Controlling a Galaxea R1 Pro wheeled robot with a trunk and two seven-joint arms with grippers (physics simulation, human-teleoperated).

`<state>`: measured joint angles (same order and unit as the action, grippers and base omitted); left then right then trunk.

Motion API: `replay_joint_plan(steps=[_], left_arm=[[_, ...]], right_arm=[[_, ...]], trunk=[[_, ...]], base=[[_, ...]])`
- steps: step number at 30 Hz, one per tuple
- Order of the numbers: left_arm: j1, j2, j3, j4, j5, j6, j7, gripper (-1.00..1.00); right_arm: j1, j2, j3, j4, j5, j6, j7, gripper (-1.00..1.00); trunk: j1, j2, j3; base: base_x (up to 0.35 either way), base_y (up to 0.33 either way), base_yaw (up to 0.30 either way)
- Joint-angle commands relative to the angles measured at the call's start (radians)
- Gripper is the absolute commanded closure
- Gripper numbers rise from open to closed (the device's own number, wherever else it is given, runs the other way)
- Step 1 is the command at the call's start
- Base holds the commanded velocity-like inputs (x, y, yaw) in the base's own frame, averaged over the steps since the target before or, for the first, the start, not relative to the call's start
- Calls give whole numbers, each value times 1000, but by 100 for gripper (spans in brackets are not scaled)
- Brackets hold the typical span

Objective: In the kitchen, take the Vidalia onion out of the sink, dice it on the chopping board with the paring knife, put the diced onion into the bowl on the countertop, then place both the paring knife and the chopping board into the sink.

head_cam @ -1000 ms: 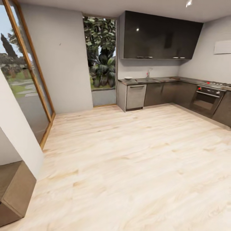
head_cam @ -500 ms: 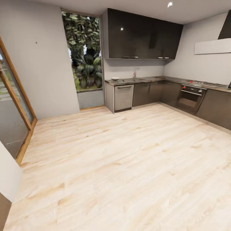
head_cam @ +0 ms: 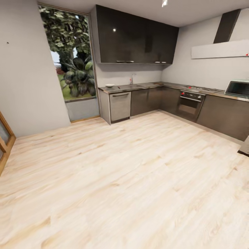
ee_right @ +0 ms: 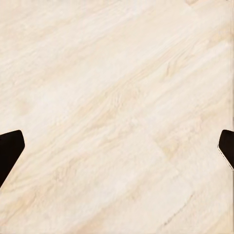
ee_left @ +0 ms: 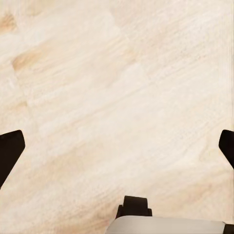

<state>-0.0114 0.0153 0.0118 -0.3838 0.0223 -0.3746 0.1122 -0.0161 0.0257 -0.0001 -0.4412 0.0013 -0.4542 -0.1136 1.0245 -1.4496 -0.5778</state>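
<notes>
Across the room in the head view, the grey countertop (head_cam: 152, 85) runs along the far wall over dark cabinets. On its left end sits the white bowl (head_cam: 110, 85). The sink's chrome faucet (head_cam: 131, 80) rises a little further along, with the basin (head_cam: 141, 85) beside it. The Vidalia onion is hidden, and the chopping board and paring knife are too small to make out. My left gripper (ee_left: 117, 151) hangs open over the pale wood floor, with nothing between its dark fingertips (ee_left: 9, 148). My right gripper (ee_right: 117, 146) is open over the floor too.
A wide stretch of light wood floor (head_cam: 124, 173) lies between me and the kitchen. An oven (head_cam: 189, 104), a hob (head_cam: 202, 89) and a microwave (head_cam: 238, 88) line the right wall. A tall window (head_cam: 71, 62) stands left of the cabinets; a dark edge (head_cam: 245, 147) juts in at right.
The camera has swung to the right: the kitchen has slid left in the picture, the microwave and hood have come into view, and the glass door has nearly left the frame.
</notes>
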Motion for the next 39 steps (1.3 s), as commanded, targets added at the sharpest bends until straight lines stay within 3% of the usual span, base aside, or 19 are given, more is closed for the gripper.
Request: replay_joint_plan(steps=[1,39], left_arm=[[-1,0,0,0,2,-3,1,-100],[-1,0,0,0,2,-4,1,-100]], right_arm=[[-1,0,0,1,0,-3,-3,-100],[-1,0,0,1,0,-3,-3,-100]], trunk=[[0,0,-1],[0,0,-1]], base=[[310,-82,-126],[308,-123,-8]])
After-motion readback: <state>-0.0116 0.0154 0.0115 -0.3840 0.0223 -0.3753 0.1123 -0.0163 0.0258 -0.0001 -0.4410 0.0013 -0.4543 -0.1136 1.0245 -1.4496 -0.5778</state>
